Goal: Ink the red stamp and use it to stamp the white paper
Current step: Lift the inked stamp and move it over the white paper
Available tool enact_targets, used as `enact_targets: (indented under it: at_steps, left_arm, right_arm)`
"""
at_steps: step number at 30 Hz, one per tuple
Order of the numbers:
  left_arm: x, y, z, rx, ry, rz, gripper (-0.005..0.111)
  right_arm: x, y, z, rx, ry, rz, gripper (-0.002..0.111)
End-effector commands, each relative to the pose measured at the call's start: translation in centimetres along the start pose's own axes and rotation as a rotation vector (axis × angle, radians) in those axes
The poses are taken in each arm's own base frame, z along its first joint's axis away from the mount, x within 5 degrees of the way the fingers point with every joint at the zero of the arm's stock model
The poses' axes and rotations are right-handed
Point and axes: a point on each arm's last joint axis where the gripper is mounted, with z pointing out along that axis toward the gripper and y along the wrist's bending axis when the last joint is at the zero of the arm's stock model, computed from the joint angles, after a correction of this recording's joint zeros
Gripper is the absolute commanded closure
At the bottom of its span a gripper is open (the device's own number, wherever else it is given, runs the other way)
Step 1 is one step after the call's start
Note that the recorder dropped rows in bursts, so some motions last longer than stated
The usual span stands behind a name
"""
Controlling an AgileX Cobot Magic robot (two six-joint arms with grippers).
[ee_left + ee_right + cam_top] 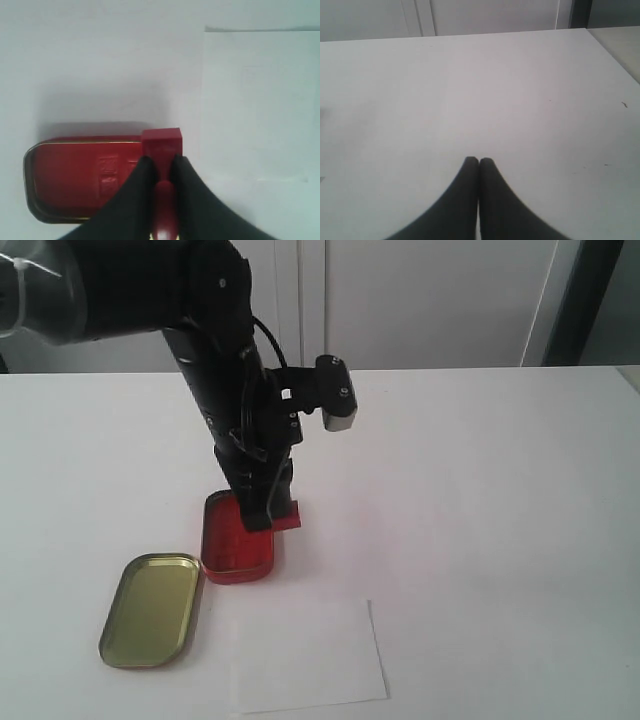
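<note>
Above white table (pixel 500 490), left gripper (pixel 161 161) pinches red stamp (pixel 161 141) (by ink tin (pixel 80 180)).

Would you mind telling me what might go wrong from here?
The stamp is held above the rim of the tin and may catch and drag it. The left gripper pinches only the narrow knob, so the stamp may tilt and print unevenly. Nothing holds the paper; it may lift with the stamp.

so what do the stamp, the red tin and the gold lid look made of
The stamp looks plastic: uniform red, smooth, dull sheen. The tin is probably thin metal: gold rim around a glossy red inside. The lid looks like pressed metal: brassy gold, raised rim.
</note>
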Motion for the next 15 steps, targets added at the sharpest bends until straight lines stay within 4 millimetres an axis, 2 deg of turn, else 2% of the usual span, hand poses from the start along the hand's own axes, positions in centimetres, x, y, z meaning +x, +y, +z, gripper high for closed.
enact_targets:
  at_steps: [1,15]
  left_arm:
    - [0.4,-1.7,-0.3,0.030,0.033,-0.003,0.107]
    - [2.9,-5.2,-0.1,0.058,0.064,-0.055,0.107]
  right_arm:
    - [-0.1,0.0,0.0,-0.002,-0.015,-0.002,0.108]
    - [-0.1,0.0,0.0,-0.003,-0.017,-0.002,0.108]
